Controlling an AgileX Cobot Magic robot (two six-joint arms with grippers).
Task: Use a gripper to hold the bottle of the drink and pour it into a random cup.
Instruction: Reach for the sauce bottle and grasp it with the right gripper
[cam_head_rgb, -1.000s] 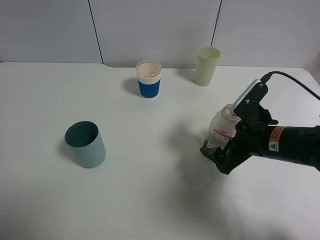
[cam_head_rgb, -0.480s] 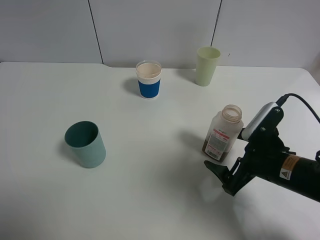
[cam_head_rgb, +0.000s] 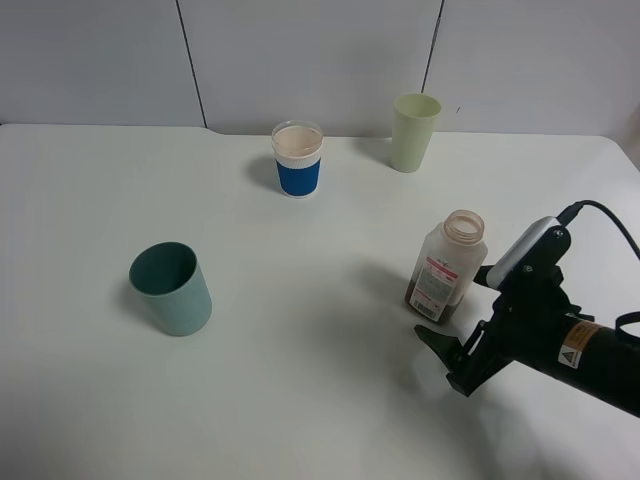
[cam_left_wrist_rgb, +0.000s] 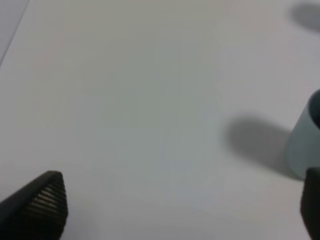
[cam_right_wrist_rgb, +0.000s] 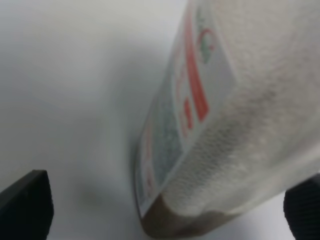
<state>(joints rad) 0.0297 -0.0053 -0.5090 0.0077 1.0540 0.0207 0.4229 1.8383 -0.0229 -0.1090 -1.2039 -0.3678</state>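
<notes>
The bottle of the drink (cam_head_rgb: 446, 266) stands upright on the white table, mouth open, with brown liquid at its bottom. My right gripper (cam_head_rgb: 447, 362) is open and empty, low over the table just in front of the bottle and apart from it. In the right wrist view the bottle (cam_right_wrist_rgb: 220, 110) fills the frame between the two black fingertips (cam_right_wrist_rgb: 25, 200). My left gripper (cam_left_wrist_rgb: 177, 205) is open and empty over bare table, with the teal cup (cam_left_wrist_rgb: 305, 145) off to one side. The left arm does not show in the exterior view.
A teal cup (cam_head_rgb: 172, 288) stands at the left. A blue-and-white paper cup (cam_head_rgb: 298, 160) and a pale green cup (cam_head_rgb: 414, 132) stand at the back near the wall. The table (cam_head_rgb: 300, 350) is white.
My right gripper was around the bottle a moment ago. It has let go and drawn back toward the front right. The bottle stays upright on the table.
</notes>
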